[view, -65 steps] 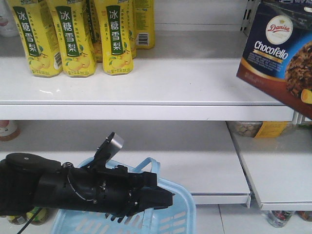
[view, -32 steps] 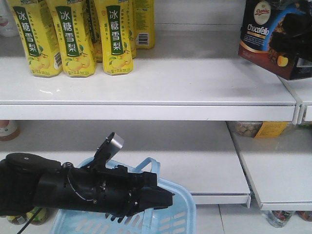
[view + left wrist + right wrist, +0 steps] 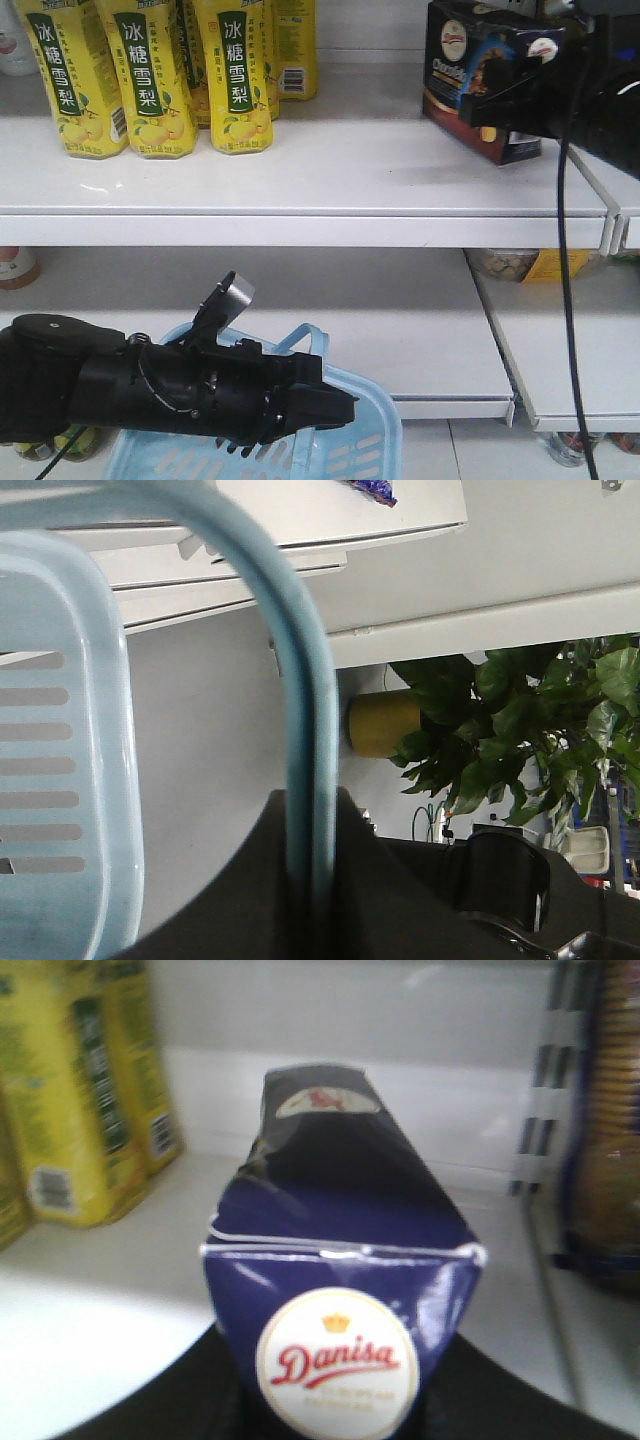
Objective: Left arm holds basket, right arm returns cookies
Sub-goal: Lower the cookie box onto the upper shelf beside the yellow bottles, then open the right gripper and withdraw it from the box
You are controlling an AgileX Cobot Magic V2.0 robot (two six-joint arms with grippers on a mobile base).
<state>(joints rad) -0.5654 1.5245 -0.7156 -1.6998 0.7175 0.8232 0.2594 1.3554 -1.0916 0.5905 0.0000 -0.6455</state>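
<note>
Dark navy cookies [image 3: 478,78] carton up on the top white shelf [image 3: 300,170], clamped in the right gripper [image 3: 520,95], black fingers [image 3: 500,95] pressing on the near end of the box. Tilted a bit, and can't tell from the front view whether the bottom edge touches the shelf board or hangs just over it. From the right wrist view, cookies [image 3: 340,1290] sticking straight out ahead of the fingers, end flap with the round red-and-white Danisa logo closest to the lens, rest of the carton pointing toward the shelf's back wall. Yellow drink bottles [image 3: 160,75] well off to the left of the fingers, standing upright in a row on the same shelf. Blurry brownish packs [image 3: 605,1140] just past a shelf divider on the right of the fingers.

Down low, left gripper [image 3: 320,405] closed around the pale blue loop handle [image 3: 300,345] of the basket [image 3: 350,440]. Left wrist view settles it: handle [image 3: 300,730] running down right between the black fingers and vanishing into them, slotted basket [image 3: 60,780] wall off to the left of the fingers. Basket hanging below and in front of the lower shelf, well below and left of the carton. Black cable [image 3: 566,300] dangling down from the right arm [image 3: 600,90] across the shelf edge.
</note>
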